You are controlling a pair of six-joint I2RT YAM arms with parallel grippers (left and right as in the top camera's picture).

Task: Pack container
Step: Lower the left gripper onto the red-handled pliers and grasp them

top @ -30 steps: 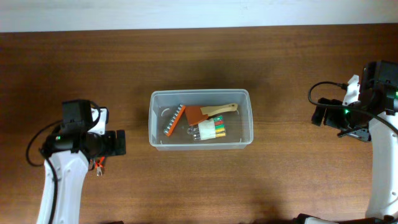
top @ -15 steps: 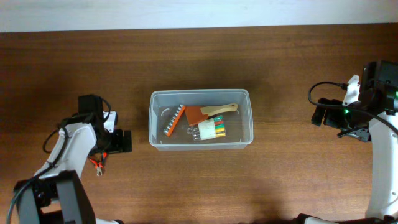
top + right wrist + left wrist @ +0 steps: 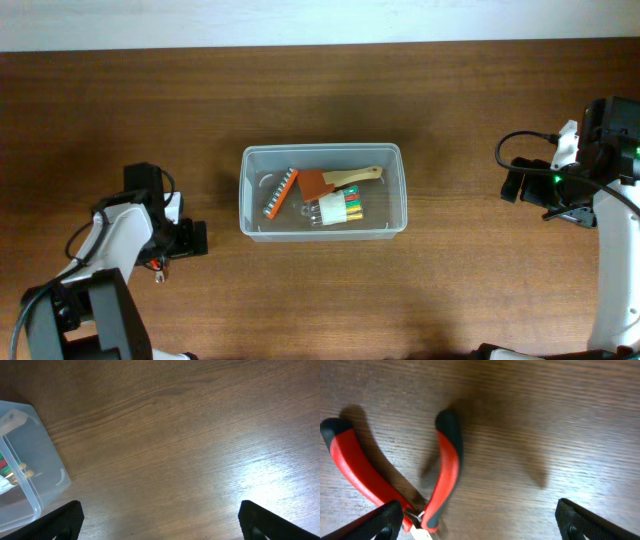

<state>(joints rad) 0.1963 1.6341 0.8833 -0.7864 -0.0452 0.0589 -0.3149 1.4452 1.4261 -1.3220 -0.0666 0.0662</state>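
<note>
We recorded the container point(image 3: 322, 149), mid-counter, holding mixed small tools point(image 3: 322, 203); left gripper point(image 3: 482, 522) and right gripper point(image 3: 160, 520) both gaped wide, empty.

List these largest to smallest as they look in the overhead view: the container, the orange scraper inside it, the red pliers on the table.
1. container
2. orange scraper
3. red pliers, which are partly hidden, so only their visible part looks smallest.
</note>
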